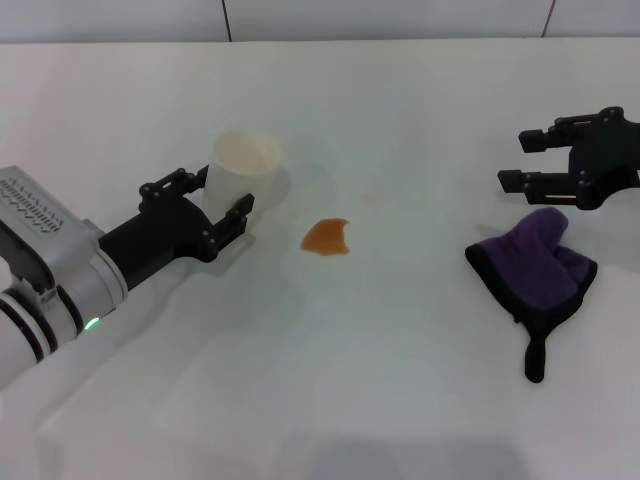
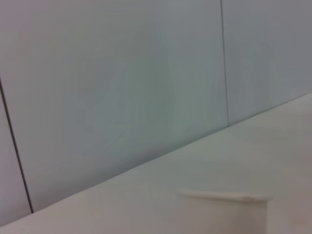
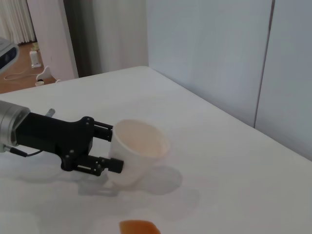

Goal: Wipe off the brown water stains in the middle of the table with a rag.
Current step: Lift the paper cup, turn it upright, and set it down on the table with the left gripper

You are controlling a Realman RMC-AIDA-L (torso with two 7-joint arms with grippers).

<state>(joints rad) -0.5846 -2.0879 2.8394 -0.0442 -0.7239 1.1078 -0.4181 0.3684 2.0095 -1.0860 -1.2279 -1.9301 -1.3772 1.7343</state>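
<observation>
Left gripper (image 1: 222,205) clamps the cup (image 1: 240,172); right gripper (image 1: 520,160) hangs open just behind the rag (image 1: 535,265), stain (image 1: 327,237) between them.

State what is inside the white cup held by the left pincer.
The cup, gripped by the left pincer, tilts; its inner wall shows a faint orange tint near the rim. No liquid shows; the bottom is hidden.

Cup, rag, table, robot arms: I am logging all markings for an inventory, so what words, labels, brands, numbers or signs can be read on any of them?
None can be read in any view.
cup: plain white, no print.
rag: plain purple with black edging, no tag text.
table: bare white.
left gripper, right gripper: plain black, no lettering visible.
</observation>
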